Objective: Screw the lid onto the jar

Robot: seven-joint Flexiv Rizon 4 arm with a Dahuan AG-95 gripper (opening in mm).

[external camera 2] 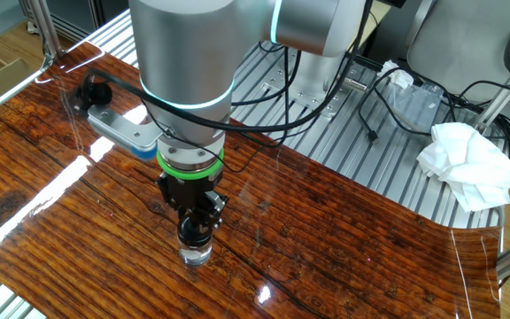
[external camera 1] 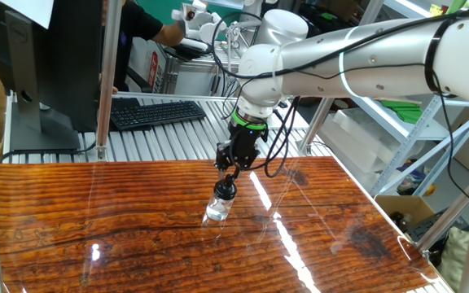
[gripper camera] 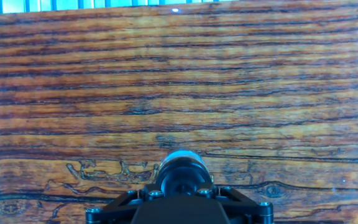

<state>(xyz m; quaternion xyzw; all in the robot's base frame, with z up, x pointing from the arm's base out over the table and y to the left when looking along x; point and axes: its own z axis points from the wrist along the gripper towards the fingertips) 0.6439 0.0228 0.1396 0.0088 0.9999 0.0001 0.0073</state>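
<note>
The small clear jar stands upright on the glossy wooden table, and it also shows in the other fixed view. The dark round lid sits on the jar's mouth, also seen in the other fixed view. My gripper points straight down over the jar, its black fingers closed on the lid; it also shows in the other fixed view. In the hand view the lid shows as a dark round shape between the fingers at the bottom edge, and the jar is hidden below it.
A keyboard and monitor stand lie beyond the table's far edge on a metal slatted surface. A white crumpled cloth and cables lie on the slats off the table. A person is behind.
</note>
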